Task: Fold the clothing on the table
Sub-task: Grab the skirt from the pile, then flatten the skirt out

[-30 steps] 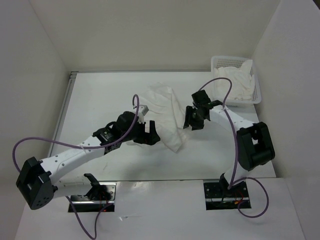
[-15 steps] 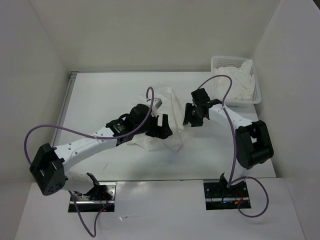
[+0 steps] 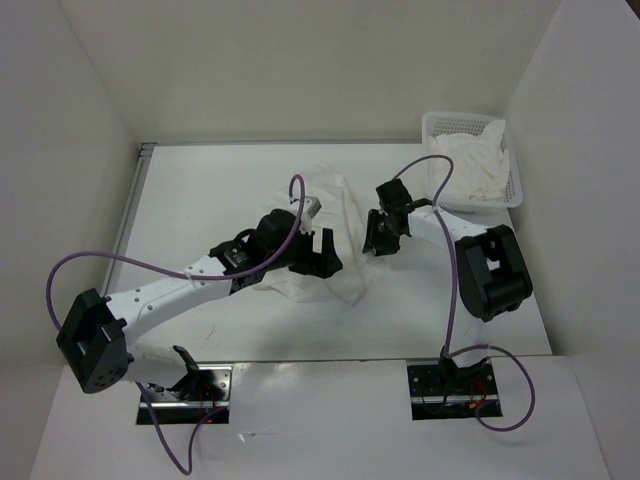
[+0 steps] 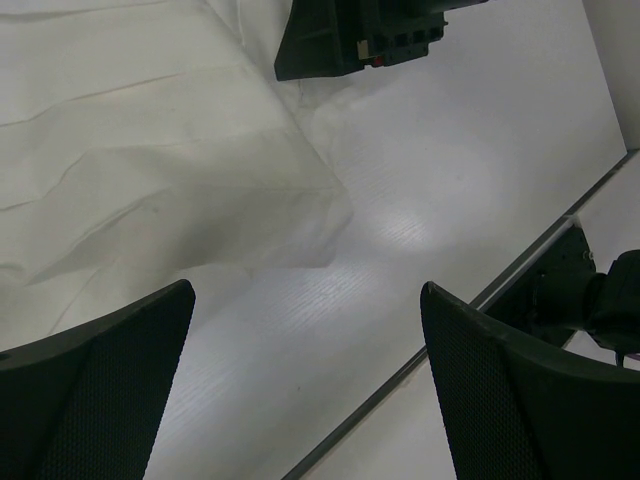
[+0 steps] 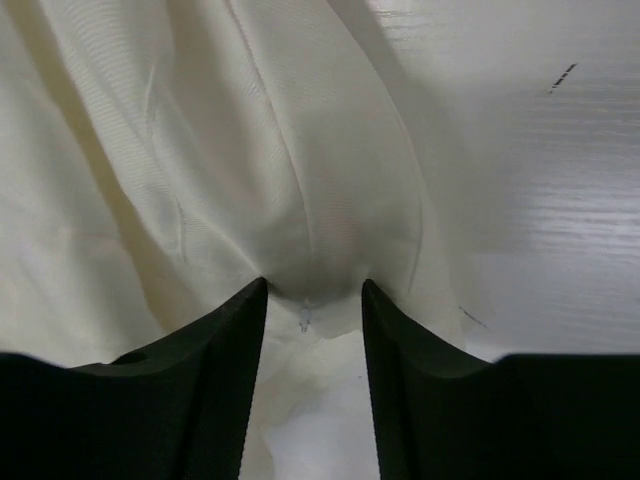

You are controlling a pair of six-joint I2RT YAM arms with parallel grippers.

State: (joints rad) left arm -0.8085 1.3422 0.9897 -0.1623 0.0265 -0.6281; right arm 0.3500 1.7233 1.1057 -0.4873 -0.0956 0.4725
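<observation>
The clothing (image 3: 345, 212) is a wrinkled white garment lying mid-table, partly under the left arm. My left gripper (image 3: 320, 255) hovers open over its near right part. In the left wrist view the wide-apart fingers (image 4: 305, 290) frame bare table (image 4: 400, 200), with the clothing's edge (image 4: 150, 150) just beyond them. My right gripper (image 3: 378, 240) is down at the garment's right edge. In the right wrist view its jaws (image 5: 313, 285) stand apart with a gathered bunch of clothing (image 5: 200, 150) between the tips. The right gripper (image 4: 350, 40) also shows at the top of the left wrist view.
A white mesh basket (image 3: 435, 122) with bunched white cloth (image 3: 470, 165) stands at the back right corner. White walls enclose the table (image 3: 200, 190) on three sides. The metal edge strip (image 4: 520, 260) runs along the table's left side.
The left arm swung right over the garment, then held almost still. The right gripper lowered slightly onto the garment's edge, and its jaws narrowed a little.
</observation>
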